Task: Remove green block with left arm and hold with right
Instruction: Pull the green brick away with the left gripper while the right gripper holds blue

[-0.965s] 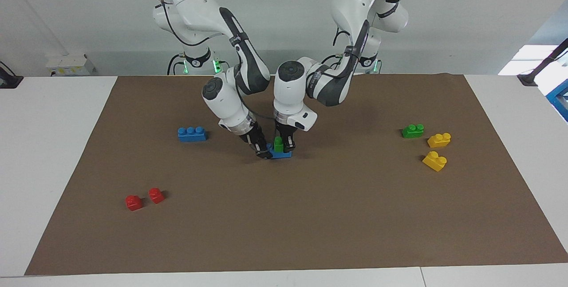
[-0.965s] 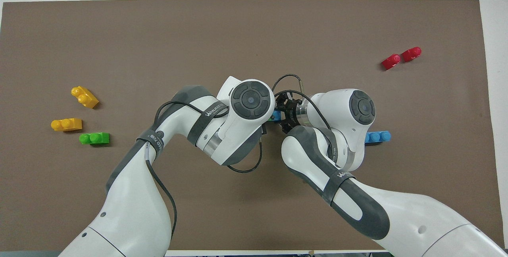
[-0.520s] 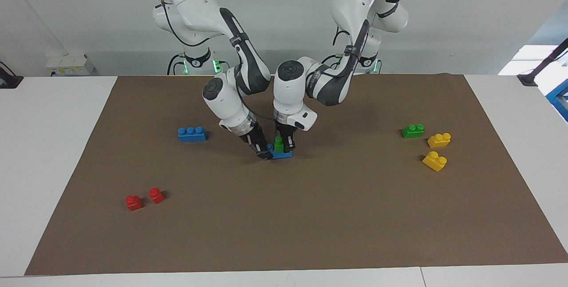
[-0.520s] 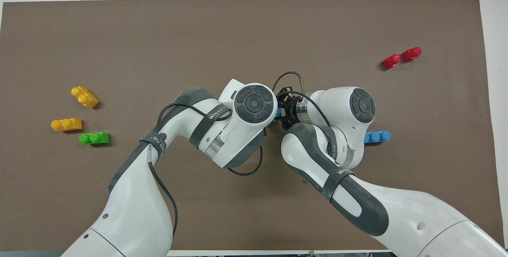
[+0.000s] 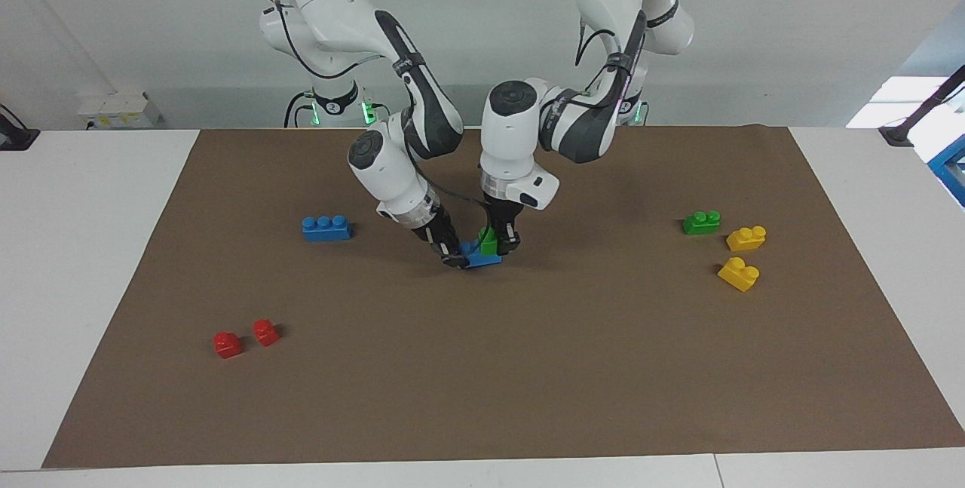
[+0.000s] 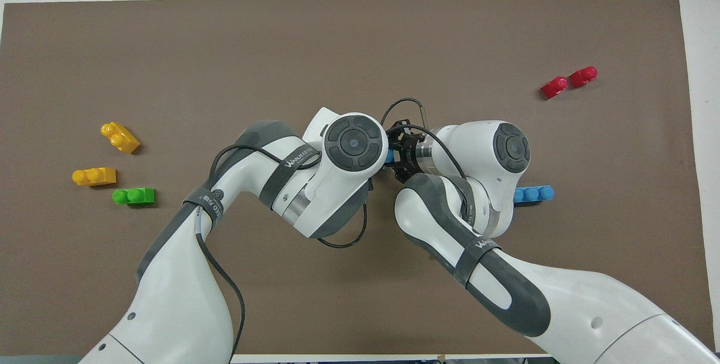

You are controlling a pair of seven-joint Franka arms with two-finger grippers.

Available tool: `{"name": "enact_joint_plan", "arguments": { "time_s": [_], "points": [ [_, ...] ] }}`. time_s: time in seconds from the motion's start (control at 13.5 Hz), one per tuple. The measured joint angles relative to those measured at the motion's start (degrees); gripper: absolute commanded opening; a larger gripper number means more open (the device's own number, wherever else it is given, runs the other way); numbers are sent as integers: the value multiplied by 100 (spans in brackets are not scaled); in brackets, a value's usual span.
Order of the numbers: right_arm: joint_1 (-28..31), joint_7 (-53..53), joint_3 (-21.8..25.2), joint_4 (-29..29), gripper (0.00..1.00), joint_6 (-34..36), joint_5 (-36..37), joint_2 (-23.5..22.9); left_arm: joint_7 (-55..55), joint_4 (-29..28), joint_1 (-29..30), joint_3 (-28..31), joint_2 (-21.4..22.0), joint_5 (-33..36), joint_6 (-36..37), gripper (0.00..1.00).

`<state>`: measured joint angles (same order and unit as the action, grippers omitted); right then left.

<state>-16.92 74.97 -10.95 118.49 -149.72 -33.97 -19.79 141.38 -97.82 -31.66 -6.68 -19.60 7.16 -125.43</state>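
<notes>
A green block [image 5: 488, 240] sits tilted on top of a blue brick [image 5: 479, 258] at the middle of the brown mat. My left gripper [image 5: 500, 244] comes down from above and is shut on the green block. My right gripper [image 5: 454, 257] is low at the mat and shut on the blue brick's end toward the right arm. In the overhead view both wrists cover the bricks; only a sliver of the blue brick [image 6: 389, 156] shows. A second green block [image 5: 701, 222] lies loose toward the left arm's end, also in the overhead view [image 6: 134, 196].
Two yellow bricks [image 5: 746, 237] [image 5: 739, 274] lie beside the loose green block. A blue three-stud brick [image 5: 326, 228] lies toward the right arm's end. Two red bricks [image 5: 227, 344] [image 5: 264, 332] lie farther from the robots there. The brown mat [image 5: 528, 367] covers the table.
My left arm has shifted toward its own end of the table and risen a little, tipping the green block on the blue brick. My right gripper has kept its hold and barely moved.
</notes>
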Motion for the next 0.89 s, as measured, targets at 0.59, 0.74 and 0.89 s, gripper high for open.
{"name": "enact_joint_plan", "arguments": {
  "time_s": [0.59,0.74,0.89],
  "points": [
    [0,0,1,5,0,1,0,1,-1147,-46,556,29,165,18,474,0],
    [5,-73,5,6,0,18,0,2,-1988,-174,927,45,174,23,482,0],
    [52,-321,31,6,0,177,0,19,-3049,-378,1343,48,218,26,479,0]
  ]
}}
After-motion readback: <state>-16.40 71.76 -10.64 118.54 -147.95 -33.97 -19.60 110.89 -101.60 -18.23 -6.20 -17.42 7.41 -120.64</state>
